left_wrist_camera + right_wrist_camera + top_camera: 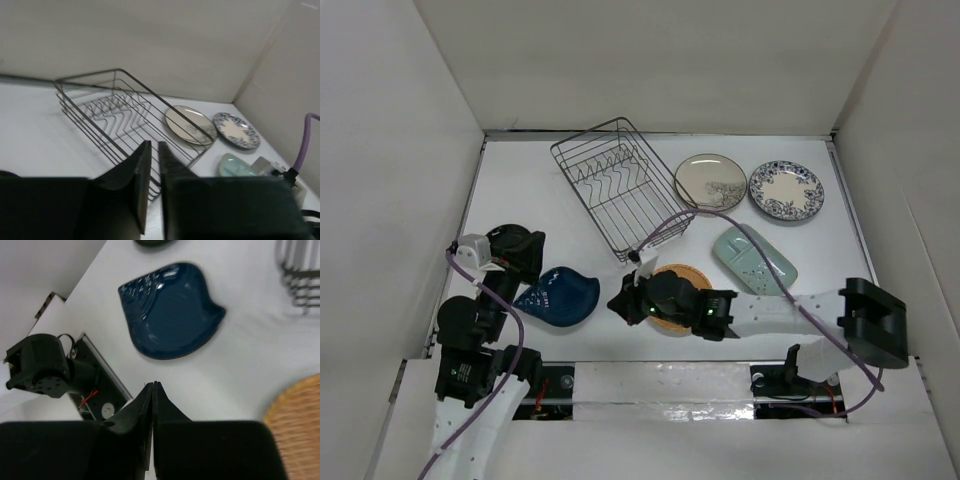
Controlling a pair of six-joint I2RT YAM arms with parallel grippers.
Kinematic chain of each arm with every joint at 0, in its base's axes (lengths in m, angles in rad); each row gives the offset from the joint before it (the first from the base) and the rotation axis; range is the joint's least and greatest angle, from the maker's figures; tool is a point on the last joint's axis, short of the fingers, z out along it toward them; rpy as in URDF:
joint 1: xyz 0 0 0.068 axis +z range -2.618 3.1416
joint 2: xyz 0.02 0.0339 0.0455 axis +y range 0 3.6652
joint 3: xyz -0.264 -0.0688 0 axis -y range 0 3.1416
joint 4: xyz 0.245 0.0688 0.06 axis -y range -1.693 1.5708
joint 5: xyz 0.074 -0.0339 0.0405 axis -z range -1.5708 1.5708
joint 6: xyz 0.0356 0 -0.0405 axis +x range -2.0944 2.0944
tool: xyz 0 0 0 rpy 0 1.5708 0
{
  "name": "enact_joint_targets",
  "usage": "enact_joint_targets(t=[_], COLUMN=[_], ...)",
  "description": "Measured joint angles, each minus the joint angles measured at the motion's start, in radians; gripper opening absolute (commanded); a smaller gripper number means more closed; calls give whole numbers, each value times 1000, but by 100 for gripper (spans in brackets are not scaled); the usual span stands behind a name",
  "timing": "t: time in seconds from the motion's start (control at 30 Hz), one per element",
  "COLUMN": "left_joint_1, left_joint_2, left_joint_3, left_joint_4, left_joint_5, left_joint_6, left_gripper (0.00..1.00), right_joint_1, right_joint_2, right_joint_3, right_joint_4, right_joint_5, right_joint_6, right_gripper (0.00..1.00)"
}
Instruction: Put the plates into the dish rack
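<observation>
Snagging looks the likeliest trouble: the purple cable (pixel 690 216) on the right arm arcs just beside the near corner of the dish rack (pixel 616 192). A wide swing toward the rack could catch it on the wire and drag the basket.

The right gripper (pixel 618 303) hangs low between the dark blue leaf-shaped plate (pixel 560 297) and the orange woven plate (pixel 682 296). Its wrist covers part of the orange one, and its fingers are pressed together on nothing. Every plate lies flat on the table (pixel 520 190), so a rim grasp may be hard to get. Fingers coming down unopened, or at a shallow angle, could shove a plate along instead of lifting it.

The left gripper (pixel 530 252) sits just beside the blue plate's upper edge, facing the rack, with only a thin slit between its fingers and nothing held. Both arms reaching for the blue plate together could collide.

The rack holds no plates. It stands skewed at the back, with the beige plate (pixel 710 182) close to its right side, then the floral-rimmed plate (pixel 786 190). The pale green plate (pixel 753 258) lies nearer the right arm.

White walls (pixel 400 150) close in the left, back and right. The blue and orange plates lie near the front edge, so a nudge forward risks tipping them off. Bare table lies left of the rack and between it and the blue plate, which looks the freest way in.
</observation>
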Motion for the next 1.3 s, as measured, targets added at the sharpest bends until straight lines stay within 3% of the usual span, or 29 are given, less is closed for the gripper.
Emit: enact_joint_targets(t=[0.27,0.3,0.37,0.4,0.47,0.53,0.6,0.63,0.77,0.97,1.1,1.17,1.3], left_joint_1=[0,0,0,0,0,0,0,0,0,0,0,0,0], left_joint_2=[-25,-23,-23,-23,-24,-24,-25,-25,-25,-24,-21,-19,-18], left_joint_3=[-1,-1,0,-1,-1,0,0,0,0,-1,-1,-1,-1], left_joint_4=[14,14,14,14,13,14,14,14,14,14,14,14,14], left_joint_5=[10,12,16,18,21,22,23,24,31,36,41,43,45], left_joint_6=[11,11,11,11,11,11,11,14,11,11,11,11,11], left_gripper=[0,0,0,0,0,5,25,27,28,28,28,28,28], right_joint_1=[129,136,139,135,122,105,87,76,46,7,-13,-20,-23], right_joint_2=[283,302,332,344,365,384,414,432,512,579,616,625,628], right_joint_3=[99,107,123,133,147,152,155,158,166,208,230,232,232], right_joint_4=[73,71,65,59,50,47,48,47,60,130,152,156,154], right_joint_5=[55,74,114,132,157,162,166,167,167,156,156,156,161], right_joint_6=[117,135,176,197,238,277,323,343,404,456,472,476,486], right_gripper=[0,20,42,62,77,78,79,79,76,63,42,40,9])
